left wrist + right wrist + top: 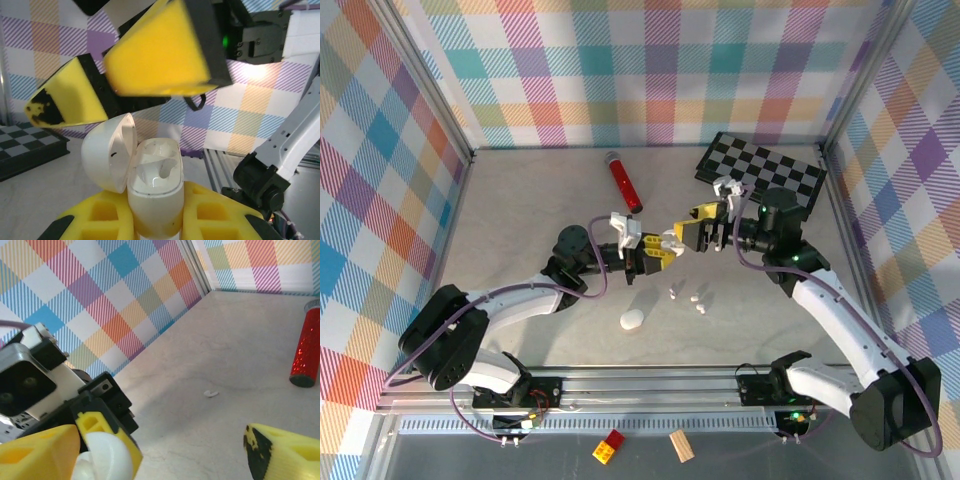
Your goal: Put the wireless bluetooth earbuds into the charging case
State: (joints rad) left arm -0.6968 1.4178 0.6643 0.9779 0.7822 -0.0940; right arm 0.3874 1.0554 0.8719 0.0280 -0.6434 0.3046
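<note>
1. Left gripper. My left gripper [656,257] is clenched on the white charging case [155,197]. In the left wrist view, the case stands upright between my yellow fingers [100,217], one pad on each side of its body. The lid [107,150] is hinged open to the left, and the two moulded sockets inside face upward.

2. Right gripper. My right gripper [688,230] is released. In the right wrist view, its two yellow fingers [285,455] stand wide apart with the white case and a left gripper finger between them, close to the left one. In the left wrist view, these fingers hang just above the open case without touching it.

3. Earbuds. Three small white earbuds [672,294] lie loose on the table [520,200], near and slightly right of the held case and well apart from it. Two sit side by side and the third is just nearer to my bases. The right wrist view shows another small white piece [212,393] on the table, too small to identify.

4. Other items.
- A second white case [632,319], closed, lies on the table to the left of the earbuds.
- A red glitter tube [623,180] lies toward the far wall.
- A checkerboard [760,170] sits at the far right.
- A red-and-yellow block [610,448] and a wooden block [680,445] rest below the rail in front of my bases.
</note>
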